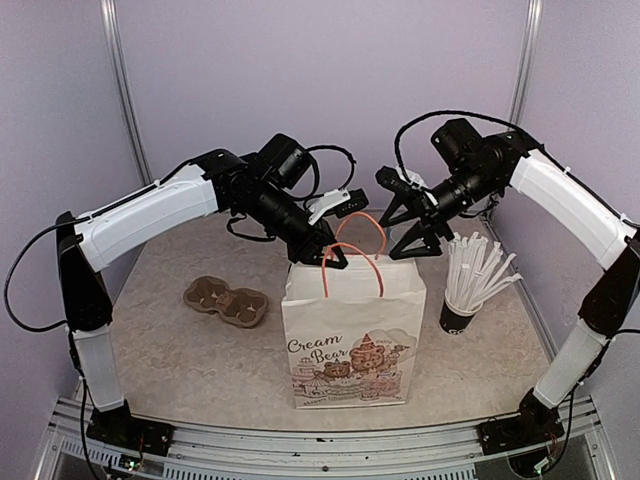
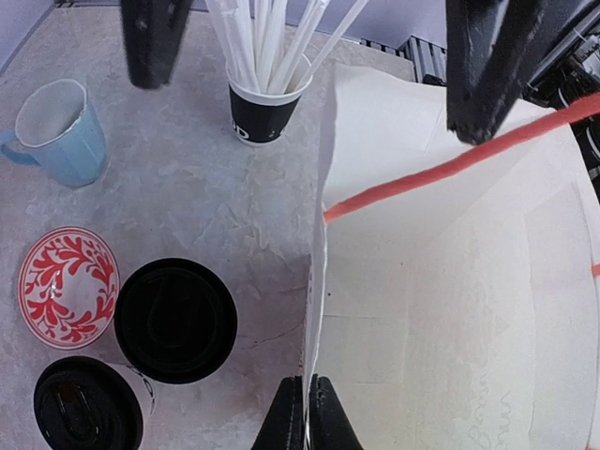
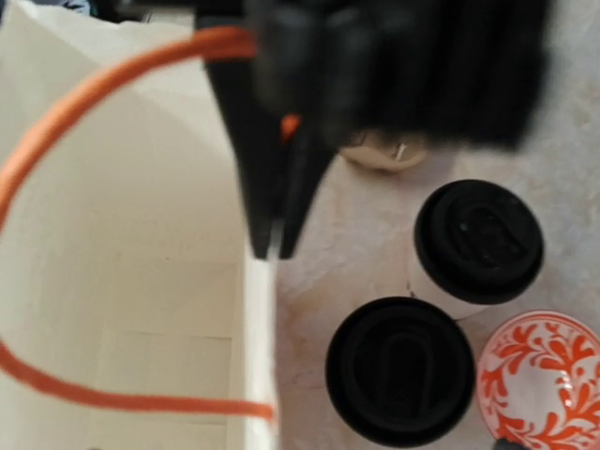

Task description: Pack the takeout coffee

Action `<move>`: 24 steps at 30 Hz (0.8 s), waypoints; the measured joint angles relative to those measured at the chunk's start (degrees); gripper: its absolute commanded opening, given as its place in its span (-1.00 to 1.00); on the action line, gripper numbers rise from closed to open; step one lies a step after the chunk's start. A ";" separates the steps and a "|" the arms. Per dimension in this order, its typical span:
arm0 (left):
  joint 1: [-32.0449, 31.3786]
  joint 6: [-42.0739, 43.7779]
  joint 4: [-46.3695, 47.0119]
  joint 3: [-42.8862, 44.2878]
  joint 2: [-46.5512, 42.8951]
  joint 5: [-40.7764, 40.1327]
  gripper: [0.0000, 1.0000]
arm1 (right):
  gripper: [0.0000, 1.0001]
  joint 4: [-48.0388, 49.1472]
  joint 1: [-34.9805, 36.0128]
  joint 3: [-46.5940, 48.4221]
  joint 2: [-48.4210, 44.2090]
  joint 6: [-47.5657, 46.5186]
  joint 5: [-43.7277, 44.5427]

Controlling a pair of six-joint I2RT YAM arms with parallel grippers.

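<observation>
Two arms: bolted at the near edge of the table (image 1: pixel 170 350), both reaching in over its middle
Paper bag (image 1: pixel 350 330): closest to the arm bases, upright, mouth open; the front reads "Cream Bear" above a cartoon picture; orange handle (image 2: pixel 450 164) at the top
Cup carrier (image 1: pixel 226 300): brown cardboard, lying flat on the table left of the bag, apart from it
Straw cup (image 1: pixel 458 316): a dark cup of white straws, upright just beside the bag's right side
Left gripper (image 1: pixel 332 256): fingers pressed together on the bag's top rim at its left rear side, with the paper edge pinched between them
Right gripper (image 1: pixel 396 238): over the bag's mouth at the right rear, fingers spread wide with nothing between them (an orange handle runs close by one finger; whether it touches cannot be told)
Takeaway cups (image 2: pixel 175 321): two white cups with round black lids, upright on the table behind the bag and outside it, seen only by the wrist cameras; one is just beside the bag's wall, the second cup (image 2: pixel 89 405) is next to it with black lettering on its side
Dish (image 2: pixel 67 286): round, white with a red leaf pattern, just beside the cups on the side away from the bag
Mug (image 2: pixel 58 131): light blue, mouth up, well apart from the cups
</observation>
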 measured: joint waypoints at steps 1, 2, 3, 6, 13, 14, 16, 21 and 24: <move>0.17 -0.37 0.28 -0.09 0.00 -0.22 -0.89 | 0.72 -0.26 0.33 0.22 0.46 0.00 0.20; 0.31 -0.72 0.68 -0.17 0.00 -0.39 -0.89 | 0.70 -0.74 0.70 0.66 1.03 0.02 0.39; 0.44 -1.25 1.31 -0.44 -0.02 -0.50 -0.89 | 0.68 -1.18 0.92 1.07 1.53 0.04 0.48; 0.66 -2.51 3.28 -1.77 -0.20 -0.63 -0.89 | 0.59 -1.97 1.36 1.70 2.36 0.24 0.61; 0.70 -3.74 5.88 -3.06 -0.59 -0.66 -0.83 | 0.24 -2.67 2.19 2.43 4.15 1.77 1.07; 0.70 -3.78 6.03 -3.08 -0.66 -0.66 -0.83 | 0.20 -2.64 2.32 2.64 4.52 2.21 1.14; 0.70 -3.91 6.38 -3.26 -0.90 -0.68 -0.82 | 0.01 -2.58 2.56 2.93 5.27 3.04 1.29; 1.05 -4.87 6.58 -4.46 -1.81 -1.44 -0.73 | -0.66 -2.62 2.69 3.89 6.75 4.94 1.53; 1.25 -5.53 7.02 -5.09 -2.29 -2.40 -0.53 | -0.98 -2.69 2.89 4.81 7.43 5.44 1.57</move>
